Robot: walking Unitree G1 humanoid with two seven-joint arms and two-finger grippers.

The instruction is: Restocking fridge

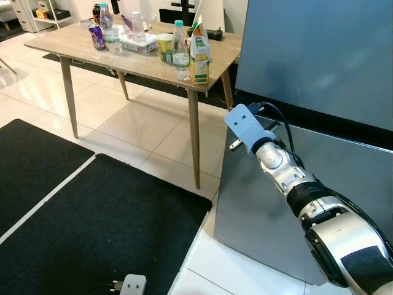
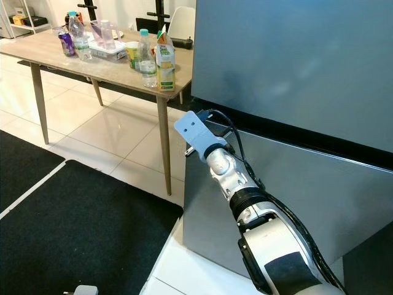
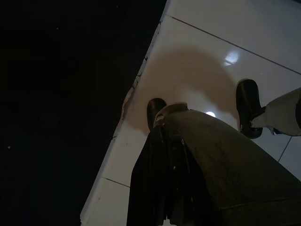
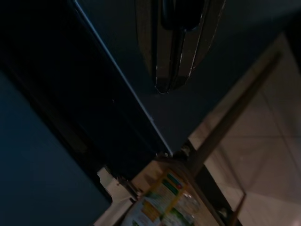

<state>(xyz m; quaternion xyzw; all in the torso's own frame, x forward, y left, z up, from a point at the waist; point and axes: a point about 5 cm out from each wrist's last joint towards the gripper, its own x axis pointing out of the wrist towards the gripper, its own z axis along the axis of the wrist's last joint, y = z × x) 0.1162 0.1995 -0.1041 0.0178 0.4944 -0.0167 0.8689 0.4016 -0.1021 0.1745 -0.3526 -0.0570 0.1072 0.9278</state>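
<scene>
Down low, left tool (image 3: 162, 141) hanging by the black mat (image 1: 92, 233) over the white floor (image 3: 225, 42), fingers pressed together and holding nothing. Farther up, right tool (image 4: 171, 47) reaching to the dark gap between the two grey fridge (image 2: 295, 74) doors, fingers close together with nothing pinched, so likely at the door-opening step, which calls for hooking an edge and pulling gently. Farthest off, juice carton (image 1: 199, 58), water bottle (image 1: 180, 56) and other drinks standing on the bench (image 1: 73, 46), close beside the fridge.
</scene>
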